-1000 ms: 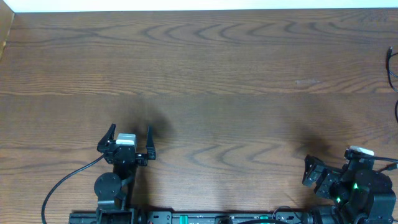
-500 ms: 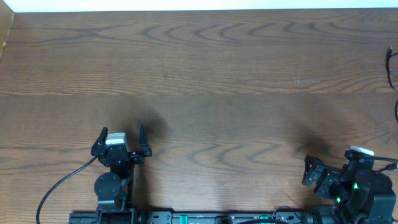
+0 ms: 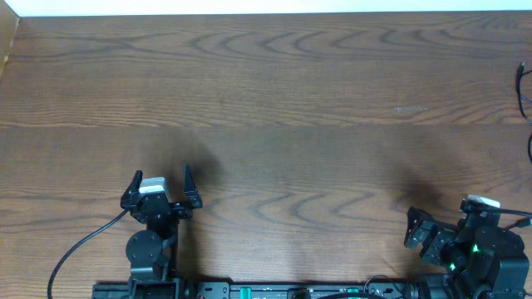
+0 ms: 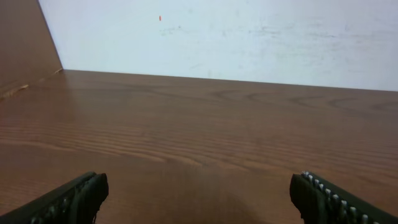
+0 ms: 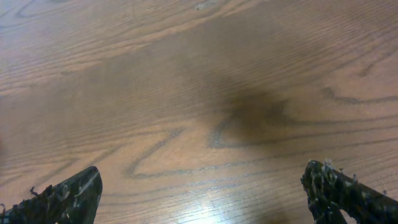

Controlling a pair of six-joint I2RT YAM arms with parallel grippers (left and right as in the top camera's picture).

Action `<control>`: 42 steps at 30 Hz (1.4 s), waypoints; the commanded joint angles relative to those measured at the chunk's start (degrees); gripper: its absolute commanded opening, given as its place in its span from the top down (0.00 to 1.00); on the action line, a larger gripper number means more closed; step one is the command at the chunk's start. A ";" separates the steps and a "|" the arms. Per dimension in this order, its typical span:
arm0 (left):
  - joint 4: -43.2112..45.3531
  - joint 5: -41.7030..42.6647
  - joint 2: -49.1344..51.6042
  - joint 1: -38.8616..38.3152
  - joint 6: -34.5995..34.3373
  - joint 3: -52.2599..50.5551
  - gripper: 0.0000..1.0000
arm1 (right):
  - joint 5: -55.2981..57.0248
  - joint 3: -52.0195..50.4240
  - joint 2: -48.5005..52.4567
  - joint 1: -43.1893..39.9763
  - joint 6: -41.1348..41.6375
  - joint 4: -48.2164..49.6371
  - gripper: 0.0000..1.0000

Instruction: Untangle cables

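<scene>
As left tool (image 3: 161, 175) stays still at lower left, overhead: both tools released, right tool (image 3: 420, 231) lower right, black cable (image 3: 522, 87) at right edge, far from both | left wrist: fingers spread, nothing held | right wrist: likewise; untangling not underway.

Black left gripper (image 3: 162, 174), white cap (image 3: 152, 186), black lead (image 3: 87, 237)

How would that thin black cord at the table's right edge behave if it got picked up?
The black cord looks very thin and curves, so it would probably droop rather than hold shape. It seems light. Most of it runs out of view, so hidden length might drag.
</scene>
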 commanded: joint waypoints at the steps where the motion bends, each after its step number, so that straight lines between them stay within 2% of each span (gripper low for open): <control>1: -1.44 -0.33 -0.50 0.17 -0.24 -1.57 0.02 | 0.44 -0.24 0.02 0.48 0.57 -0.04 0.01; 36: -1.46 -0.33 -0.35 0.02 0.59 -1.55 0.02 | 1.51 -0.26 -0.13 0.48 0.55 0.24 0.01; 38: -1.46 -0.33 -0.35 0.02 0.59 -1.55 0.02 | 5.14 -1.11 -0.35 0.44 0.50 4.57 0.01; 42: -1.46 -0.33 -0.35 0.02 0.59 -1.55 0.02 | 4.70 -5.33 -1.31 0.44 -8.81 17.84 0.01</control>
